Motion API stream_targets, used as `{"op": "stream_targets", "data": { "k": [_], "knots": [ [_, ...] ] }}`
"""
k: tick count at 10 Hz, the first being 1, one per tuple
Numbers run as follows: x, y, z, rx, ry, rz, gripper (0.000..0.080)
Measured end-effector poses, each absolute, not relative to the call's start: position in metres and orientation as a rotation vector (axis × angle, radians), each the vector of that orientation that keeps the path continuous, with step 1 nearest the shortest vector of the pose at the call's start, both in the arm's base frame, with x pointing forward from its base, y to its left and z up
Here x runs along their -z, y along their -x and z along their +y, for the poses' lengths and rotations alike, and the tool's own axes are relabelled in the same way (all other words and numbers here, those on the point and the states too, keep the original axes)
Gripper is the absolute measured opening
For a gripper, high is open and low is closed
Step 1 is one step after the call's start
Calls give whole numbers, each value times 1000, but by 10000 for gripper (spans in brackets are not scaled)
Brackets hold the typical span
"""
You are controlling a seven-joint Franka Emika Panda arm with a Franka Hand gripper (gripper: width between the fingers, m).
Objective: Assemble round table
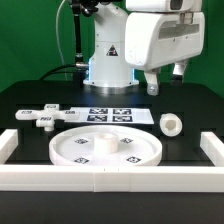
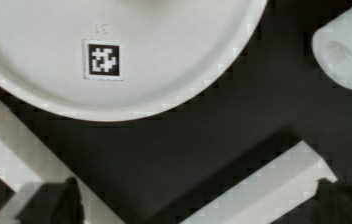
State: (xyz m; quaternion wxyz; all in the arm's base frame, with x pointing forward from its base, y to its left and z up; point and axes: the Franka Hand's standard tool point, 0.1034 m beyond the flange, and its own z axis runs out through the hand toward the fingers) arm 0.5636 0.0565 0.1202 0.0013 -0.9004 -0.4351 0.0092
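The large white rimmed round disc lies flat on the black table near the front, with small square tags on it. It also fills much of the wrist view, one tag showing. The short cylindrical leg lies to the disc's right in the exterior view, and its end shows in the wrist view. The cross-shaped base piece lies at the exterior view's left. My gripper hangs open and empty well above the table, over the area in front of the leg; its fingertips show far apart, holding nothing.
The marker board lies flat behind the disc. A long white border rail runs along the front, with side pieces at left and right. The robot base stands at the back.
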Motion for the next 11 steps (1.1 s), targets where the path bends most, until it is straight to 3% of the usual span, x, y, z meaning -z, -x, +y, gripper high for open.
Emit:
{"op": "stream_targets", "data": {
  "k": [5,8,11],
  "knots": [
    [-118,-562,53,-19,2815,-1394,650],
    [-83,-534,0,0,2732,-1555,650],
    [-56,-536,-32,-24,2701,-1573,650]
  ]
}}
